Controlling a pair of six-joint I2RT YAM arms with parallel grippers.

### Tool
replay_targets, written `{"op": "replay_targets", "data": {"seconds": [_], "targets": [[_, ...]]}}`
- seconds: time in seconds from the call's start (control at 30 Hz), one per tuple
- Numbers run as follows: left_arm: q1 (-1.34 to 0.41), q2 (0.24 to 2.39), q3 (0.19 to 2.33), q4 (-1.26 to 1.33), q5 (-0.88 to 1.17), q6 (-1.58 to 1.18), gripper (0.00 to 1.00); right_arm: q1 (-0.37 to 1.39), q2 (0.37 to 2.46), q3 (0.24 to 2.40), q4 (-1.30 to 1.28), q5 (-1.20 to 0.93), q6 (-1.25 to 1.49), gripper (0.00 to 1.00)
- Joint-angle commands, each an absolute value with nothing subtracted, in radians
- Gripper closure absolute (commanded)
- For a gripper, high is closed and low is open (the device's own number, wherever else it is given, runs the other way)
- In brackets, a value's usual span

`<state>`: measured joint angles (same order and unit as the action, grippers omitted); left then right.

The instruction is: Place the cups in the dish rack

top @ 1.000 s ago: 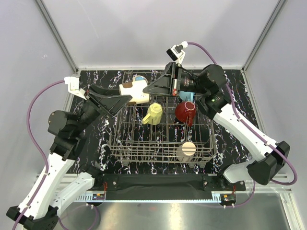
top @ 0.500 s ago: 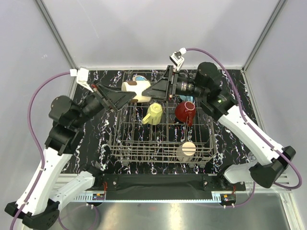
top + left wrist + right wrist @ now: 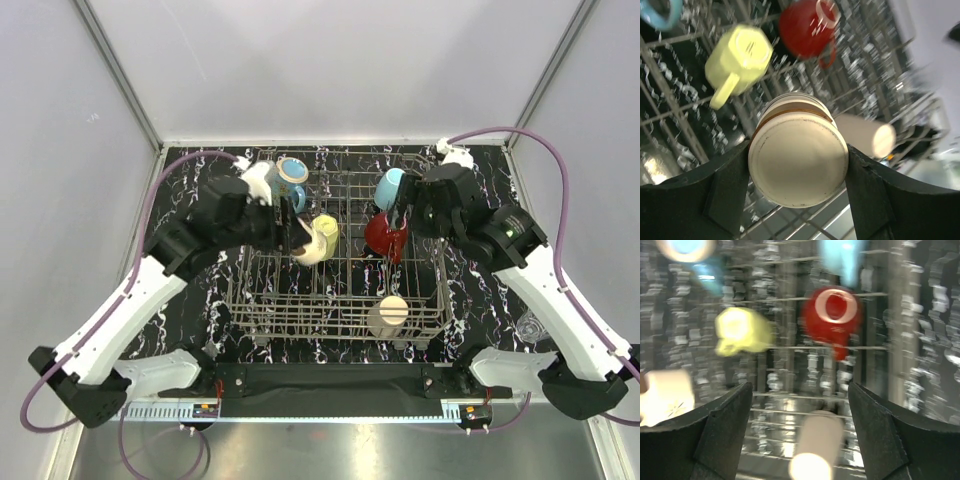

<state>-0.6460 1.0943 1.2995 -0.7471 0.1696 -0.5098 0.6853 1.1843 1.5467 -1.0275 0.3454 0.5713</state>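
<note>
A cream mug with a brown band (image 3: 798,160) is clamped across its body by the left gripper (image 3: 798,172). Its flat base is turned up toward the wrist camera, so its long axis is judged to run straight along the gripper, mouth down toward the dish rack (image 3: 300,300). In the top view it is carried over the upper left part of the rack, just beside the yellow-green mug (image 3: 737,57). It cannot be told whether the two touch.

Open wires lie directly beneath the held mug, in the lower middle of the left wrist view, and a downward placement is judged to be the coming move. The handle is not shown.

The red mug (image 3: 807,27) is seen in the rack at upper right, and a pale cup (image 3: 865,135) lies on its side at the right. The right gripper (image 3: 799,430) is spread wide with nothing between its fingers, above the rack's right side, farther from the held mug.
</note>
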Motion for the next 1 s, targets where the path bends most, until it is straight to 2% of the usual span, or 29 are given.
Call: {"op": "replay_targets", "data": {"seconds": [0.0,0.4,0.97], "targets": [[-0.754,1.158,1.377,-0.834,0.003,-0.445,1.0,0.68,1.167,1.523,-1.121,0.539,0.545,0.16],[-0.807,1.245,1.468,-1.057,-0.408,-0.33,1.0,0.673,1.124,1.454,-1.077,0.46,0.526,0.15],[-0.732,1.335,1.345,-1.003,-0.27,-0.314,1.0,0.673,1.134,1.39,-1.02,0.364,0.555,0.15]]}}
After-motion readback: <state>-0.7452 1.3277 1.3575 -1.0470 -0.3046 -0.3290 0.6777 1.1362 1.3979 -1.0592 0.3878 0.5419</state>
